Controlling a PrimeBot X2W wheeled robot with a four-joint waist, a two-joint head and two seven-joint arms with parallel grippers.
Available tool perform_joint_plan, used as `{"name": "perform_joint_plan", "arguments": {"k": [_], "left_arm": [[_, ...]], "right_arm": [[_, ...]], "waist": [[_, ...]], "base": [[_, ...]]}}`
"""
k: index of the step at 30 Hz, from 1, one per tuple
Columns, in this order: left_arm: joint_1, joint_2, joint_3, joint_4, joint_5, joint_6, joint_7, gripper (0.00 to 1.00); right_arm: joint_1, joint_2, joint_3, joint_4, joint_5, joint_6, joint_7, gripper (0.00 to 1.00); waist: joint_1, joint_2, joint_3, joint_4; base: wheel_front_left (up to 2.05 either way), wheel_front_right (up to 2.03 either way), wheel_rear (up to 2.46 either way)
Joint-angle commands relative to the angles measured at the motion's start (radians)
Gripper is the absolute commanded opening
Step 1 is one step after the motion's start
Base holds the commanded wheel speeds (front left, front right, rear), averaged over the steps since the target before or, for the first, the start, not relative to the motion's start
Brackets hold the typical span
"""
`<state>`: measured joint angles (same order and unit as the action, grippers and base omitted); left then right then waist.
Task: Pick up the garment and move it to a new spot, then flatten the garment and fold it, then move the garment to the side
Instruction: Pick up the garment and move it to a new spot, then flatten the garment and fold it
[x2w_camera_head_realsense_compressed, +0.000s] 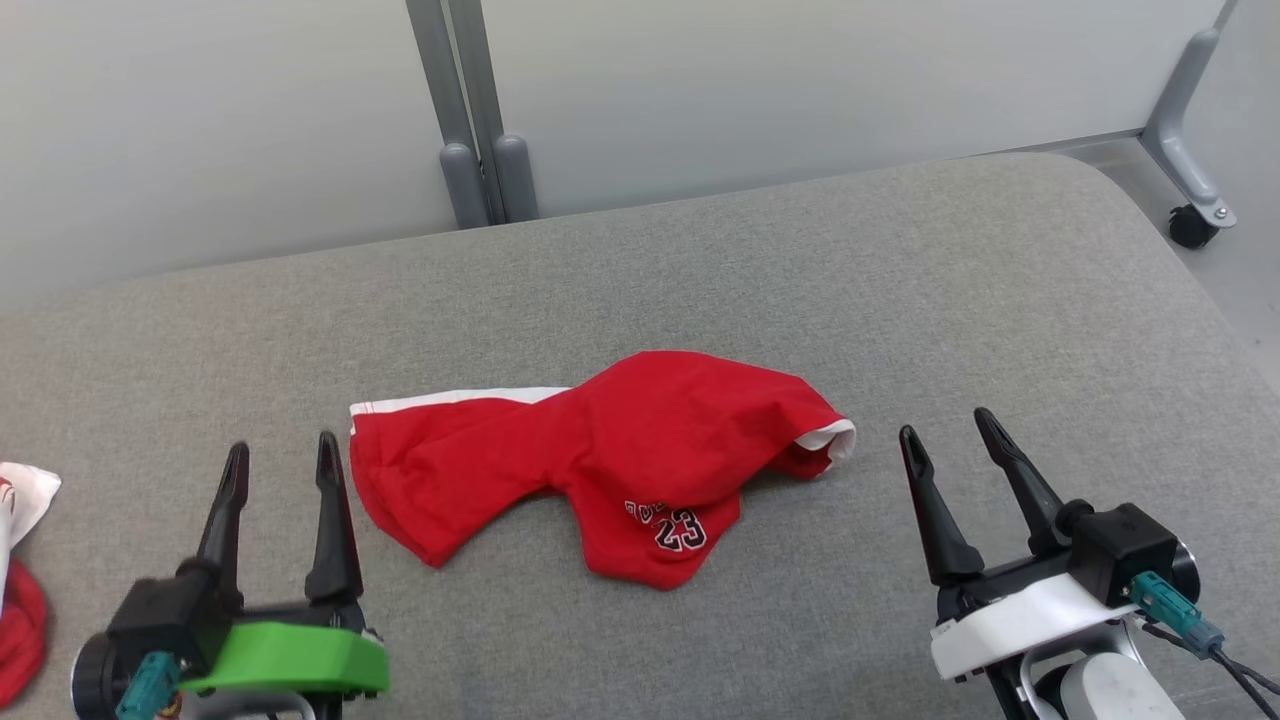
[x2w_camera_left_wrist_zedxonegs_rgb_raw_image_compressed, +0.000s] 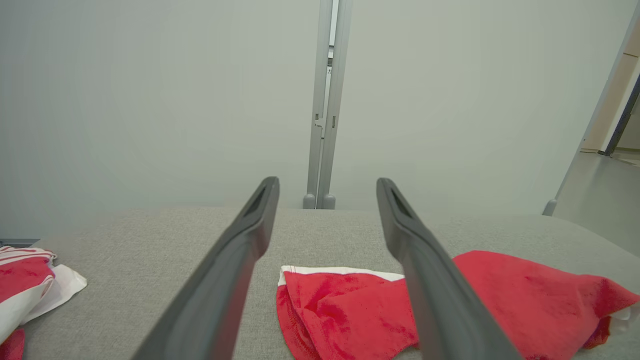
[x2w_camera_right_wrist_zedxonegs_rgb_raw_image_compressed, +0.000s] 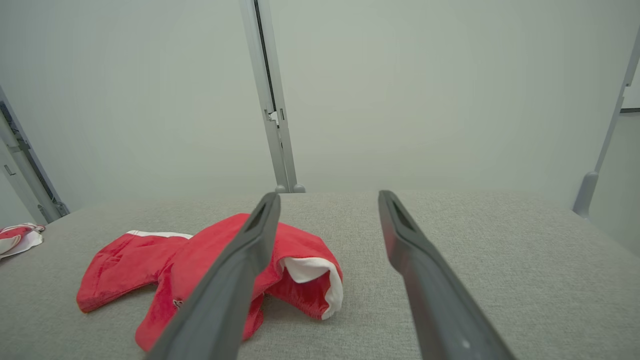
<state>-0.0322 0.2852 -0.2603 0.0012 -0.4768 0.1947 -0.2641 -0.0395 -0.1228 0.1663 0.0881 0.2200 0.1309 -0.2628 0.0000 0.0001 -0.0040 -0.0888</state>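
You see the garment (x2w_camera_head_realsense_compressed: 650, 440) crumpled on the grey table (x2w_camera_head_realsense_compressed: 900, 280), between your left gripper (x2w_camera_head_realsense_compressed: 282, 445) and right gripper (x2w_camera_head_realsense_compressed: 945, 420); both sets of fingers (x2w_camera_head_realsense_compressed: 333, 530) stand apart, holding nothing.

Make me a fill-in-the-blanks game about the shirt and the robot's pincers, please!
1. The garment is mostly ____ with white trim.
2. The number printed on it is ____.
3. It lies ____ the left pincer and the right pincer on the grey surface.
4. Both pincers are ____, holding nothing.
Missing words: red; 23; between; open.
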Motion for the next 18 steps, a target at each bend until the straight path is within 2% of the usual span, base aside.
{"name": "perform_joint_plan", "arguments": {"k": [1,7,18], "left_arm": [[0.052,-0.012,0.015,-0.012,0.025,0.0,0.0,1.0],[0.106,-0.037,0.049,-0.01,0.088,-0.036,0.0,1.0],[0.097,-0.085,0.085,0.04,0.126,-0.082,0.0,1.0]], "right_arm": [[0.016,-0.003,-0.008,-0.011,0.004,0.0,-0.003,1.0],[0.023,-0.006,-0.027,-0.021,-0.002,0.0,-0.003,1.0],[0.026,-0.011,-0.027,-0.018,-0.015,0.0,-0.003,1.0]], "waist": [[0.0,-0.0001,-0.002,-0.002],[0.0,-0.0001,0.0,-0.001],[0.0,-0.0001,-0.005,0.0]], "base": [[0.0,0.0,0.0],[0.0,0.0,0.0],[0.0,0.0,0.0]]}}
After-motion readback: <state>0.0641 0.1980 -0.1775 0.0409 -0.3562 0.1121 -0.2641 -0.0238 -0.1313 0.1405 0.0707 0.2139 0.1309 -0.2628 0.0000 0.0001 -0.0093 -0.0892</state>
